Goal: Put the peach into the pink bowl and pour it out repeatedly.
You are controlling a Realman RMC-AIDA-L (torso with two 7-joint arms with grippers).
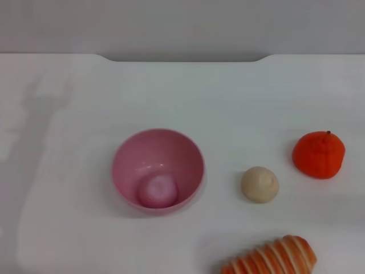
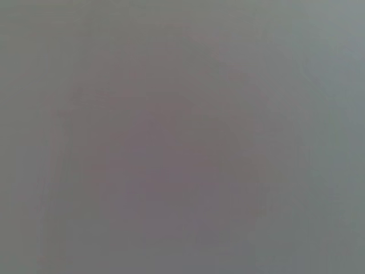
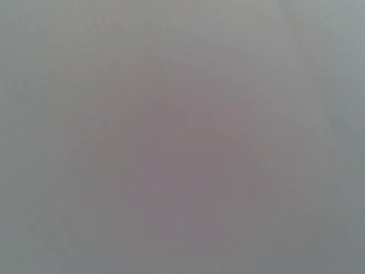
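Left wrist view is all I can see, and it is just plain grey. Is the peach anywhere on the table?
Observer: Yes. The head view shows the peach lying at the bottom of the pink bowl.
Operator: Is that bowl tipped over?
Observer: No, it stands upright on the white table, with its mouth facing up.
Operator: Is there anything else around it?
Observer: On the robot's right of the bowl lie a beige lump and, farther right, an orange-red fruit, both clear of the bowl.
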